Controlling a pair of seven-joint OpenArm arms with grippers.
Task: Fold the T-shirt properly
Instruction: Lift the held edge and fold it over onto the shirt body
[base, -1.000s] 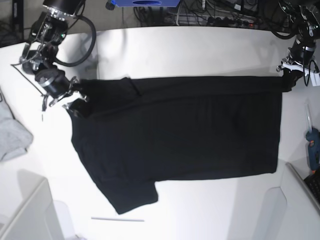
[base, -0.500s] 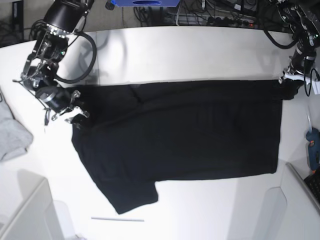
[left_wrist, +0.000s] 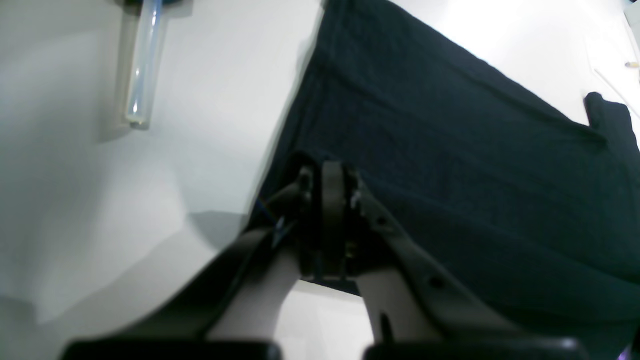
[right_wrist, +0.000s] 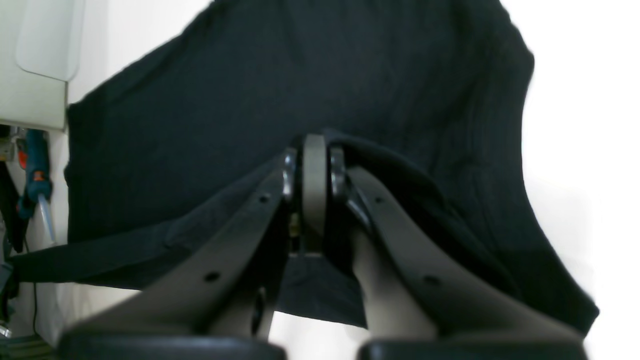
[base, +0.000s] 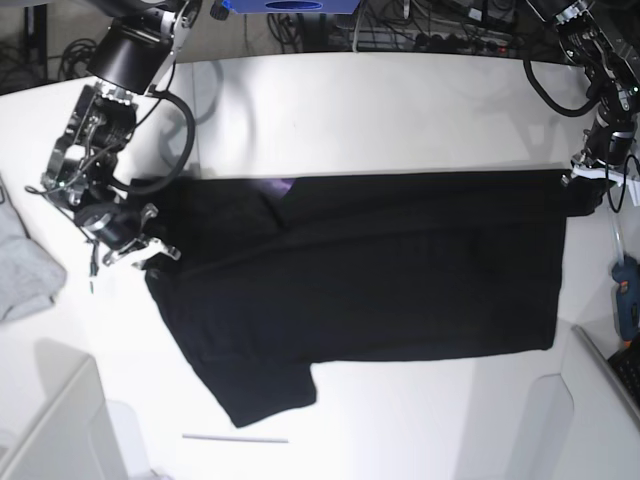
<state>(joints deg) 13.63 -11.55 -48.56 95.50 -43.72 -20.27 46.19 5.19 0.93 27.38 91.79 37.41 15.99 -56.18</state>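
The black T-shirt (base: 370, 270) lies spread on the white table, its far edge pulled into a straight line. A bit of purple neckband (base: 285, 186) shows at that far edge. My left gripper (base: 580, 188) is shut on the T-shirt's far right corner; in the left wrist view (left_wrist: 327, 200) the jaws pinch the black cloth (left_wrist: 475, 150). My right gripper (base: 148, 243) is shut on the T-shirt's left edge near the shoulder; in the right wrist view (right_wrist: 312, 185) black cloth (right_wrist: 300, 85) drapes over the closed jaws.
A light grey garment (base: 22, 262) lies at the table's left edge. A blue glue gun (base: 627, 298) sits at the right edge, its clear stick (left_wrist: 140, 65) in the left wrist view. A thin white rod (base: 235, 438) lies near the front. Cables run behind the table.
Both grippers have moved toward the near side with the cloth in them, dragging the T-shirt's far edge nearer. The purple neckband has come into view.
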